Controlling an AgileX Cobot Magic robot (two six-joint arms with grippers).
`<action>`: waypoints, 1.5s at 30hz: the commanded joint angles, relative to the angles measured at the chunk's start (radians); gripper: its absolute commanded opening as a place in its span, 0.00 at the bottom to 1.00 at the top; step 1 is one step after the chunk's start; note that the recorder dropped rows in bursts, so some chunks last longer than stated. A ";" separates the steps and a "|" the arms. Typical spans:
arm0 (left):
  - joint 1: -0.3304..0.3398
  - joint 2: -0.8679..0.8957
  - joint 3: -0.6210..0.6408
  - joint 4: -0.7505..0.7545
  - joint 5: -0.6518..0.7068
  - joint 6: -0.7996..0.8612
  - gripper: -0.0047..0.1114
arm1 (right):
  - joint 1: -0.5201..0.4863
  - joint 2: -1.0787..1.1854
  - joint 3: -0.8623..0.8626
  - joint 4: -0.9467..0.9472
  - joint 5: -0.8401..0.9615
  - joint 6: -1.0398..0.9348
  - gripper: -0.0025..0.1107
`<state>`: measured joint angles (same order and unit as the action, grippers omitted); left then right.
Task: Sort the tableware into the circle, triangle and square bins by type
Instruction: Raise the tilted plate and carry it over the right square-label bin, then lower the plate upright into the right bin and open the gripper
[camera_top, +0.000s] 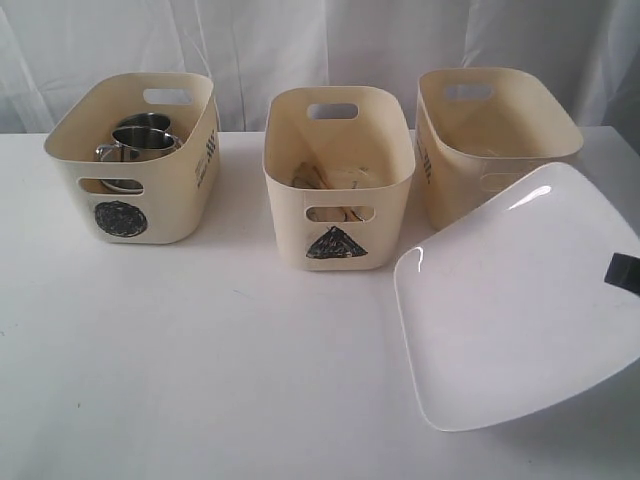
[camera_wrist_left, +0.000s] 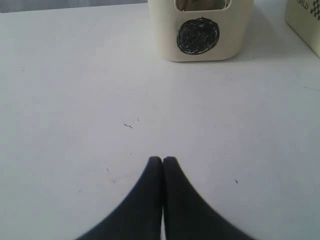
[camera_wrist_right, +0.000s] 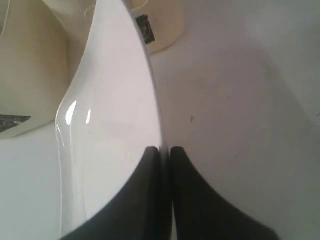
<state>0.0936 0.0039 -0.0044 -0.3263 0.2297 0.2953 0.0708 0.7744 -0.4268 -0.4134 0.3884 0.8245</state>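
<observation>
Plate (camera_top: 510, 300), large, white and square, is held tilted at the near right of the table (camera_top: 200, 350), just in front of the right-hand bin (camera_top: 450, 190). Its rim is pinched between the closed fingers of the right gripper (camera_wrist_right: 162, 150). Glazed and glossy, it looks stiff, fairly heavy, slippery and breakable. A thin grip on one edge likely leaves it prone to swing or slide, so a deeper bite on the rim would be safer. The left gripper (camera_wrist_left: 162, 160) hovers over bare table near the circle bin (camera_top: 135, 215), fingers pressed together on nothing. In that bin sit steel mugs (camera_top: 140, 140); the contents of the triangle bin (camera_top: 290, 215) are hard to make out. The plate hides the right-hand bin's front, so its mark cannot be read, and most of the right arm is cut off.
</observation>
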 joint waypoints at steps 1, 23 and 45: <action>0.004 -0.004 0.004 -0.011 0.003 0.000 0.04 | -0.002 -0.015 -0.053 -0.007 -0.013 -0.037 0.02; 0.004 -0.004 0.004 -0.011 0.003 0.000 0.04 | -0.002 0.058 -0.410 -0.129 0.037 -0.203 0.02; 0.004 -0.004 0.004 -0.011 0.003 0.000 0.04 | -0.002 0.366 -0.802 -0.303 0.068 -0.223 0.02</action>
<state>0.0936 0.0039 -0.0044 -0.3263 0.2297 0.2953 0.0708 1.1071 -1.1835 -0.6782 0.4980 0.6004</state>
